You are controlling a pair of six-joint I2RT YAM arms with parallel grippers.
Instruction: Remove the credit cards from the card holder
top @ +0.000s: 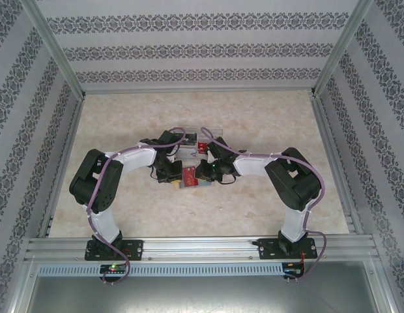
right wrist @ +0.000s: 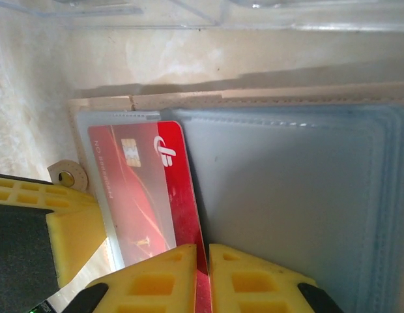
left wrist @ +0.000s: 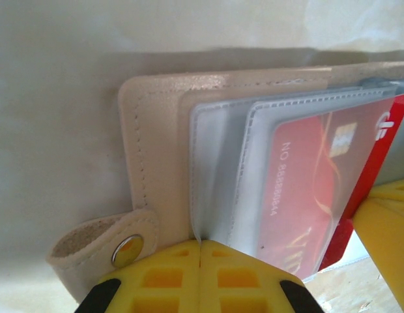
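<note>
The card holder [left wrist: 156, 143] is a cream wallet with a snap tab and clear plastic sleeves, lying open on the table [top: 189, 177]. My left gripper [left wrist: 201, 244] is shut on the edge of a clear sleeve. A red credit card [right wrist: 182, 182] sticks partway out of a sleeve, and my right gripper [right wrist: 203, 251] is slightly open around its bare edge. The same red card [left wrist: 306, 189] shows through the sleeve in the left wrist view. Blue-grey sleeves [right wrist: 287, 195] lie to the card's right; what they contain is unclear.
A clear plastic box [top: 189, 135] stands just behind the wallet, with something red [top: 202, 148] in it; its wall [right wrist: 189, 13] crosses the top of the right wrist view. Patterned walls and a metal frame [top: 65, 72] enclose the marble-look table [top: 254, 117].
</note>
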